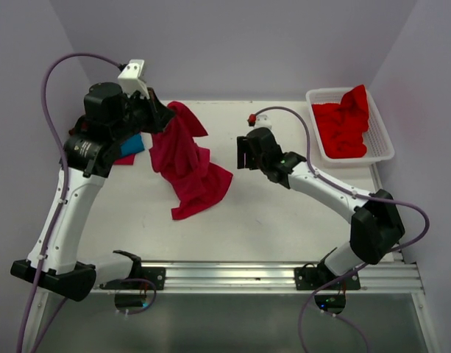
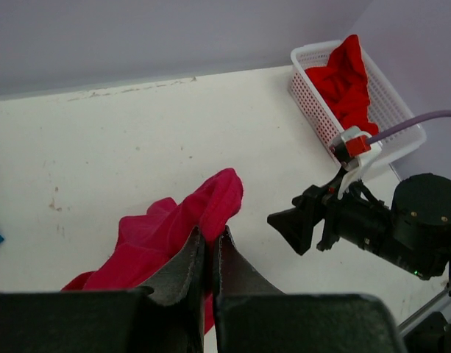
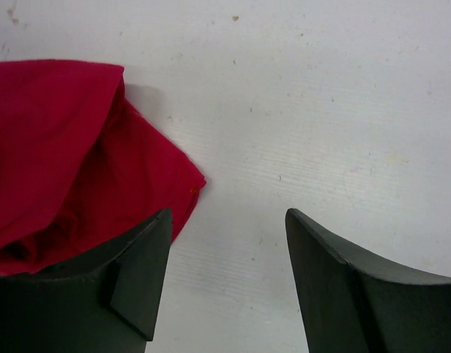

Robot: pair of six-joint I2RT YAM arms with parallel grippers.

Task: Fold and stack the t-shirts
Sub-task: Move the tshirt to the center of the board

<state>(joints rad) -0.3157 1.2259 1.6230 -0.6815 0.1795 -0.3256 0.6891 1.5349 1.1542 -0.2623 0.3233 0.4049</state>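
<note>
Judging by how the cloth lies, the task is well under way: the left jaws are clenched on a crimson-pink t-shirt that hangs crumpled below them to the worktop, and the right jaws stand released and empty just beside it. Well apart from the right jaws, the white basket holds unfolded bright red t-shirts.

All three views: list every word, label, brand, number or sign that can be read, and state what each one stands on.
No readable text in any view.
Crimson-pink cloth t-shirt: plain, no print.
Bright red cloth t-shirts in the basket: plain.
White plastic lattice basket: no label visible.
Small red block on the right arm's wrist mount: too small to show any lettering.
</note>
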